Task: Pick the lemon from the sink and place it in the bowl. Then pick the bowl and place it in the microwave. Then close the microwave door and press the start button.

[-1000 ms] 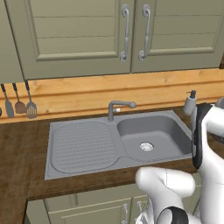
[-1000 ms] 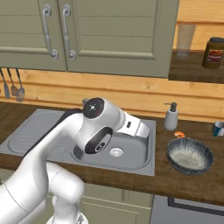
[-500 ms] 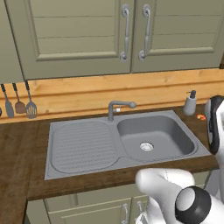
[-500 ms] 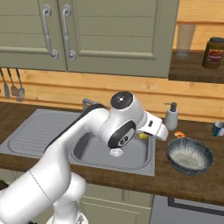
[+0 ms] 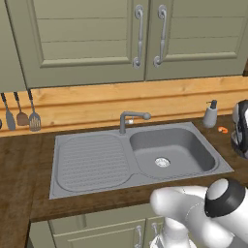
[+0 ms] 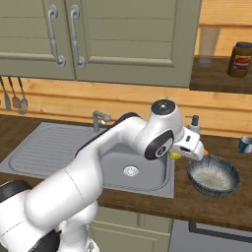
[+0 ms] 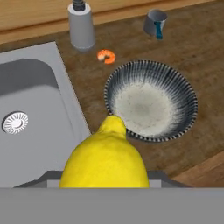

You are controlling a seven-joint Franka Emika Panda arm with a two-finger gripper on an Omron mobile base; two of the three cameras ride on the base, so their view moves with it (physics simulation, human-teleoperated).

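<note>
i had the lemon (image 7: 105, 157) clamped in the tool (image 6: 183, 153), out of the sink (image 6: 74, 147) and hanging over the surface (image 7: 205, 61) just short of the bowl (image 7: 151, 99). the pick looked done; dropping it in, loading the microwave, shutting its door and pressing start were left.

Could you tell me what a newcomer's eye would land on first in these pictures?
The bright yellow lemon looms large at the bottom of the hand view, held in the gripper just short of the bowl's rim. Beyond it sits the streaked dark bowl on the wooden counter, right of the grey sink.
</note>
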